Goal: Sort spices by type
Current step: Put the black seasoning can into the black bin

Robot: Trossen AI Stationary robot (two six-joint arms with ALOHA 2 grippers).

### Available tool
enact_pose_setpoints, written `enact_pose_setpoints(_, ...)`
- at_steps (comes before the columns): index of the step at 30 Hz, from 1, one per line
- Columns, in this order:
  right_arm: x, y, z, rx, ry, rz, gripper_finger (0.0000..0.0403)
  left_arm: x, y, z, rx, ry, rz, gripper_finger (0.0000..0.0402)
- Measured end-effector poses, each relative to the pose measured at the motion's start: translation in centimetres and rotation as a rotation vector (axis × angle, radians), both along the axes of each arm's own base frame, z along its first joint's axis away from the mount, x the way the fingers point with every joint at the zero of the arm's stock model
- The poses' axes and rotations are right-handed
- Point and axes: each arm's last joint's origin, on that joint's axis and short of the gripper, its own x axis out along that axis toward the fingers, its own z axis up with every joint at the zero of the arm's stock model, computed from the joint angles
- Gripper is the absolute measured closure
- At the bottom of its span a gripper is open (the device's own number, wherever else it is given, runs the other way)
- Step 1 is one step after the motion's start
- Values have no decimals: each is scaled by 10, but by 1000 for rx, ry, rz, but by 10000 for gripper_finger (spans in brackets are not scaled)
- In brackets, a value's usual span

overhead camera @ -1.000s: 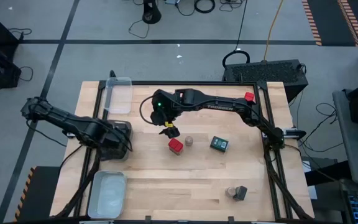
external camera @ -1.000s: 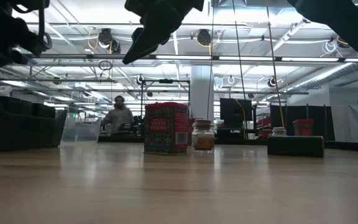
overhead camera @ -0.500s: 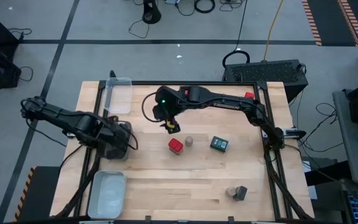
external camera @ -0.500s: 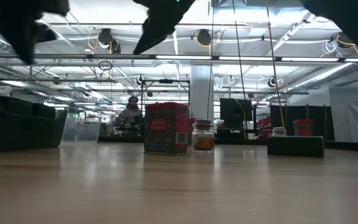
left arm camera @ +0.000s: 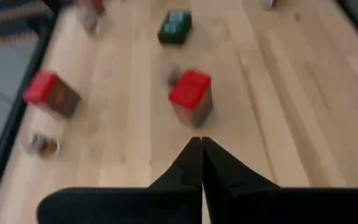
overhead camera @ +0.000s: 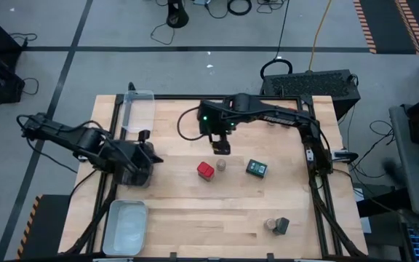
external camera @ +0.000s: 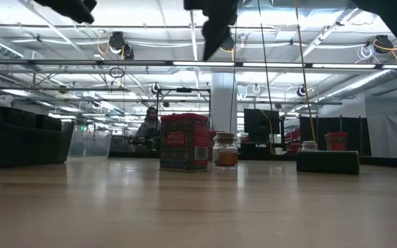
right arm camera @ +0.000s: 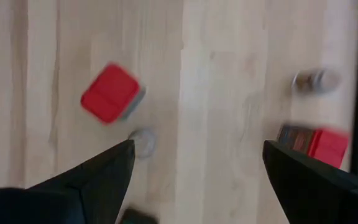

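Sorting looked barely begun, judging by the spread of spices. Near the tabletop's middle a red tin (overhead camera: pixel 206 169) stood just beside a round jar (overhead camera: pixel 222 165), with a dark tin (overhead camera: pixel 257 168) a little toward the right edge. Another jar (overhead camera: pixel 270 223) and dark tin (overhead camera: pixel 281 225) sat together near the front right corner. A clear tray (overhead camera: pixel 138 110) at the far left corner and a pale tray (overhead camera: pixel 125 226) at the front left corner showed no spices. The right gripper (overhead camera: pixel 220 148) hung above the middle, fingers spread, empty. The left gripper (overhead camera: pixel 149 156), fingers pressed together and empty, hovered nearer the left edge.
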Motion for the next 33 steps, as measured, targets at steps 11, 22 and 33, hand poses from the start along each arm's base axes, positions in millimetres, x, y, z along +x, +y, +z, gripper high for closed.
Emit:
enact_pose_setpoints(11, -20, 25, 12, -50, 84, -113, 65, -18, 6, -19, -36, -225, -14, 389)
enact_pose_setpoints(22, -30, 78, 22, -59, 50, -176, 65, -9, 4, -45, -17, -225, 9, 337)
enact_pose_setpoints(33, -40, 139, 23, -40, -12, -321, 65, -8, 3, -52, 21, -244, -29, 329)
